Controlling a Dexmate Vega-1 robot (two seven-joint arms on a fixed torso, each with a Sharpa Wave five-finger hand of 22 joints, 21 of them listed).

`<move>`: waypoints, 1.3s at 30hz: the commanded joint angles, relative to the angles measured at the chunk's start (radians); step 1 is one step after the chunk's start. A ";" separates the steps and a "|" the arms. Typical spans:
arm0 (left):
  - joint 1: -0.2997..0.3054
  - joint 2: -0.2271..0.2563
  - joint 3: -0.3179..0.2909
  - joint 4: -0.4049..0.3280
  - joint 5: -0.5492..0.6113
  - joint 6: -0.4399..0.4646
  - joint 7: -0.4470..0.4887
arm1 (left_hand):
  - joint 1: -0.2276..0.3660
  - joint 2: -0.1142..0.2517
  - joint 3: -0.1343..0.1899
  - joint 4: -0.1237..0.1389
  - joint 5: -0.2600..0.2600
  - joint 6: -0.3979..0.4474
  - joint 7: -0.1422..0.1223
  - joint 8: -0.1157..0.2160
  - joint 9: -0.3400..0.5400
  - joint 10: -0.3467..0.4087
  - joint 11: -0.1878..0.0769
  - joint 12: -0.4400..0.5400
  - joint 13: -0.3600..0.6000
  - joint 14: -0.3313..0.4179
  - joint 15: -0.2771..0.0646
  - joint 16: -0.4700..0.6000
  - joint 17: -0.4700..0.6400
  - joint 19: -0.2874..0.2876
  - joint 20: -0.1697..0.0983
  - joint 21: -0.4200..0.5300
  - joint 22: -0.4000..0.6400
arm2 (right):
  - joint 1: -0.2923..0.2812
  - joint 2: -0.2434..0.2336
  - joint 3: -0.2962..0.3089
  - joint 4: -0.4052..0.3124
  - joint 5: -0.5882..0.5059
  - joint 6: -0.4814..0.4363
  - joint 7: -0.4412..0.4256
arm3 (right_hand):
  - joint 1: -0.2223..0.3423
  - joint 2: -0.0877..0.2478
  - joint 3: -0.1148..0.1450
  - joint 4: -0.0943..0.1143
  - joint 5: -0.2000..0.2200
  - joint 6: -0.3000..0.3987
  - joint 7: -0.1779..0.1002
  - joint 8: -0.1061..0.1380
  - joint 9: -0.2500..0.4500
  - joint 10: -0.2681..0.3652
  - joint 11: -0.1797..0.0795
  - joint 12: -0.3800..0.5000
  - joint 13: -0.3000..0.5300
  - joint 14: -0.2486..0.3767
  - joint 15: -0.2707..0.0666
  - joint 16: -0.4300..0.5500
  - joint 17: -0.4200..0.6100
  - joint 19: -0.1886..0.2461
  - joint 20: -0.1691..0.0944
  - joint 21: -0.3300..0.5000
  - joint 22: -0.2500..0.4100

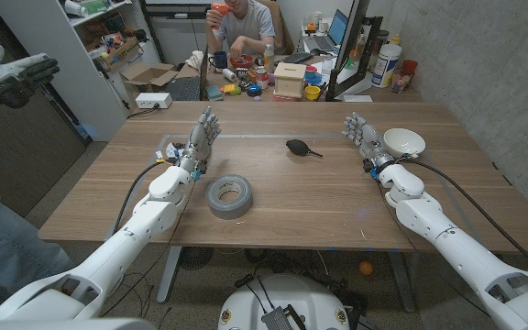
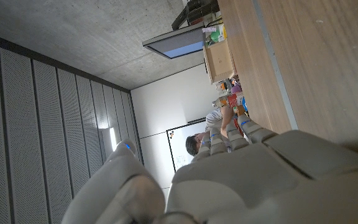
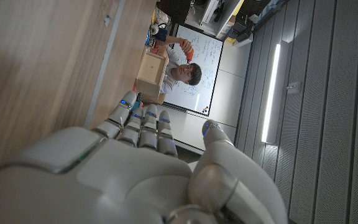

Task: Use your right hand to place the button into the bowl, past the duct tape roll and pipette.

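You have a grey duct tape roll (image 1: 229,196) lying flat on the wooden table, hole facing up, near the front and left of centre. Beyond it, near the middle of the table, lies a black rubber-bulb pipette (image 1: 301,147) on its side, thin tip pointing right. The white round bowl (image 1: 403,142) sits upright toward the far right, well apart from both. You cannot make out the button.

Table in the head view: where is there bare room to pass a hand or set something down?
Bare wood lies between the tape roll and right hand, and along the near edge. It is tighter around the bowl, close beside the right hand, and the pipette.
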 commanded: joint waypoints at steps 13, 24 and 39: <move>0.031 -0.103 -0.134 -0.010 0.113 0.071 -0.068 | 0.011 0.003 0.003 0.000 0.007 -0.005 -0.003 0.004 0.002 -0.014 -0.004 0.006 0.005 -0.013 -0.002 0.006 0.005 -0.013 -0.028 0.003 0.003 | -0.022 0.030 0.047 -0.012 -0.038 -0.012 0.018 | 0.008 0.004 0.003 -0.002 0.007 0.006 0.000 0.001 0.002 0.012 0.002 -0.001 0.001 0.005 0.005 0.005 0.006 -0.003 -0.002 -0.007 0.002; 0.035 -0.136 -0.165 -0.007 0.142 0.084 -0.089 | 0.013 0.006 0.000 -0.001 0.008 -0.003 -0.005 0.005 0.002 -0.010 -0.004 0.008 0.005 -0.012 0.000 0.006 0.005 -0.013 -0.024 0.003 0.003 | -0.055 0.016 0.061 -0.060 -0.055 0.001 -0.002 | 0.011 0.008 0.001 -0.005 0.008 0.003 -0.001 -0.002 0.002 0.004 0.003 -0.007 0.001 -0.002 0.005 0.001 0.005 -0.019 0.003 -0.021 0.003; 0.034 -0.157 -0.187 -0.016 0.170 0.109 -0.100 | 0.014 0.008 -0.003 -0.001 0.009 -0.002 -0.007 0.005 0.002 -0.011 -0.006 0.007 0.005 -0.013 0.001 0.006 0.005 -0.015 -0.021 0.001 0.003 | -0.104 -0.022 0.077 -0.135 -0.076 0.025 -0.029 | 0.013 0.013 -0.002 -0.008 0.009 -0.007 -0.003 -0.006 0.003 -0.004 0.001 -0.014 0.001 -0.011 0.005 -0.003 0.005 -0.042 0.007 -0.041 0.003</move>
